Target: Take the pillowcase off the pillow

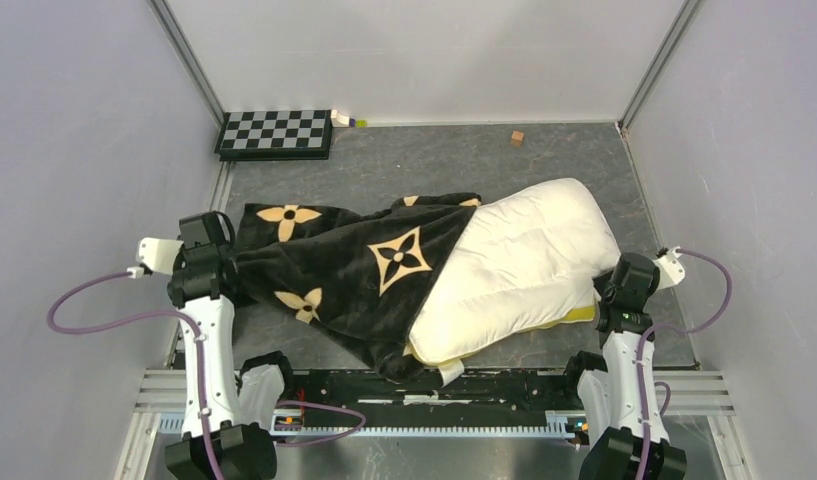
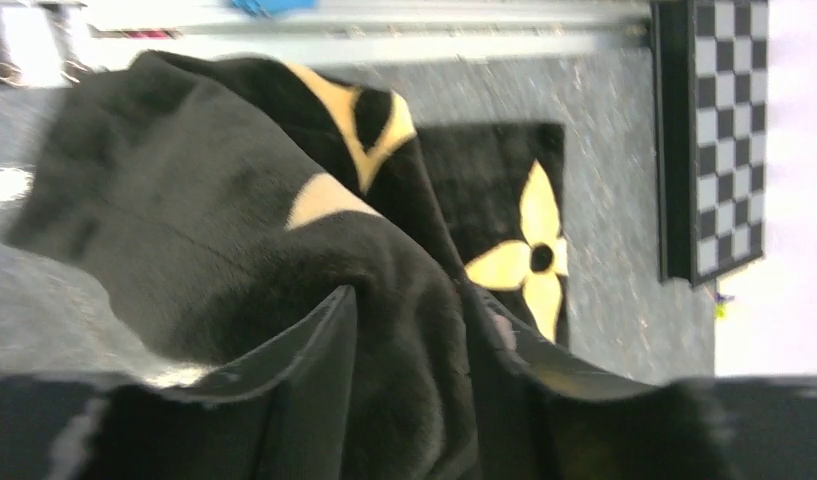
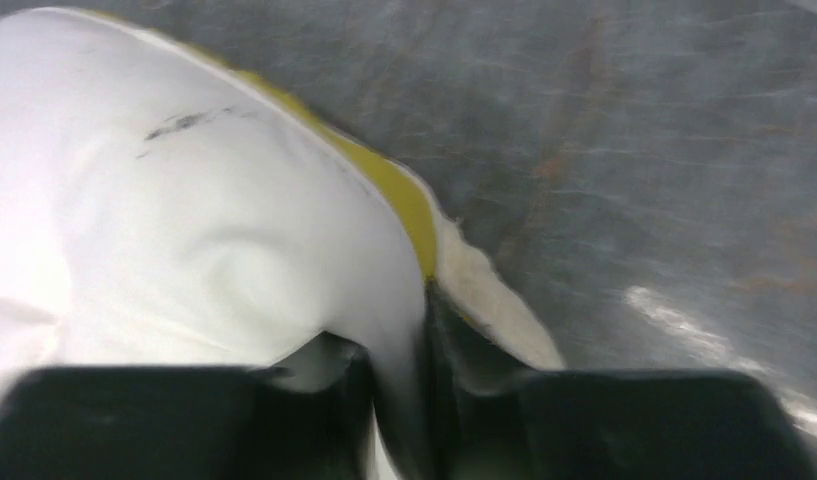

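Note:
The black plush pillowcase with tan flower motifs lies across the left and middle of the table. It covers only the left end of the cream-white quilted pillow, whose larger part lies bare to the right, yellow band at its near right edge. My left gripper is opening around a bunched fold of the pillowcase at its left end. My right gripper is shut on the pillow's right corner beside the yellow band.
A black-and-white checkerboard lies at the back left, also in the left wrist view. A small brown block sits at the back right. Grey enclosure walls stand on both sides. The black rail runs along the near edge.

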Controlling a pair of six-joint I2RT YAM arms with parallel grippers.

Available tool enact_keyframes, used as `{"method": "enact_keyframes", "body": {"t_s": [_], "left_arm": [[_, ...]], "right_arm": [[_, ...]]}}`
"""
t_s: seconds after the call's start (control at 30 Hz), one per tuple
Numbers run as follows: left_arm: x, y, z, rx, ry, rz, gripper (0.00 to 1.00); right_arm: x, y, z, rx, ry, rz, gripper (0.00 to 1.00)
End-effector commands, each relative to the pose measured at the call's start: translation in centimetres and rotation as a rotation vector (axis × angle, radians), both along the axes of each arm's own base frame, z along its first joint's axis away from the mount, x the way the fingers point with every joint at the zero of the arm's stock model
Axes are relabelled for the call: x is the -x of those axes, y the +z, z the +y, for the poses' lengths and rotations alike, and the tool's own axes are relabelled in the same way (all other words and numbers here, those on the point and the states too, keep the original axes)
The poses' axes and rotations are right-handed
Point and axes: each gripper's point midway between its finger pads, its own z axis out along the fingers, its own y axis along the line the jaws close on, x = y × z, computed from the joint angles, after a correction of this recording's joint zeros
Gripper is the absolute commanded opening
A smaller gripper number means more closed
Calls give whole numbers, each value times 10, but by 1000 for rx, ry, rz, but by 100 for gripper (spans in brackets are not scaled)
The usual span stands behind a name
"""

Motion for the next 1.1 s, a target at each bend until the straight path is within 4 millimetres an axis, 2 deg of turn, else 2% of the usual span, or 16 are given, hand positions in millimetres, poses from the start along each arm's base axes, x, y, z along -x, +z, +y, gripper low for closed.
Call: {"method": "enact_keyframes", "body": {"t_s": [0.0, 0.03, 0.07, 0.13, 0.2, 0.27, 0.37, 0.43, 0.5, 0.57, 0.63, 0.7, 0.77, 0.83, 0.9, 1.07], "left_arm": [[-50, 8, -27, 54, -252, -136, 60], [-55, 8, -35, 69, -307, -143, 63], [-60, 8, -42, 76, -354, -148, 65], [-72, 13, -63, 86, -504, -169, 67], [-77, 16, -80, 81, -597, -165, 71], [-80, 19, -95, 59, -664, -151, 75], [-84, 19, -126, 41, -772, -120, 88], [-87, 16, -151, 55, -870, -105, 91], [-87, 9, -171, 63, -933, -81, 91], [-86, 1, -184, 43, -995, -45, 91], [-84, -5, -198, 17, -1077, -19, 90], [-81, -10, -212, 1, -1159, -9, 90], [-78, -12, -227, -15, -1243, -13, 89], [-74, -16, -241, -26, -1308, -4, 88], [-69, -18, -259, -19, -1409, -10, 88], [-47, -20, -308, -42, -1654, -3, 88]], "right_arm": [[-59, 44, 51, 23, 427, -283, 40], [-65, 49, 67, 7, 531, -318, 62], [-68, 54, 81, -11, 614, -347, 75], [-73, 62, 93, -22, 690, -356, 89], [-77, 70, 97, 6, 719, -347, 98], [-79, 78, 101, 40, 727, -335, 98], [-84, 96, 101, 106, 692, -321, 98], [-83, 104, 93, 151, 620, -275, 98], [-77, 114, 66, 210, 453, -222, 98], [-70, 129, 48, 240, 344, -198, 98], [-70, 149, 46, 277, 352, -218, 98], [-77, 167, 61, 295, 453, -269, 98], [-86, 181, 98, 300, 676, -345, 98], [-89, 183, 133, 268, 857, -391, 98], [-89, 177, 161, 234, 985, -383, 98], [-77, 136, 222, 216, 1269, -279, 98]]}}
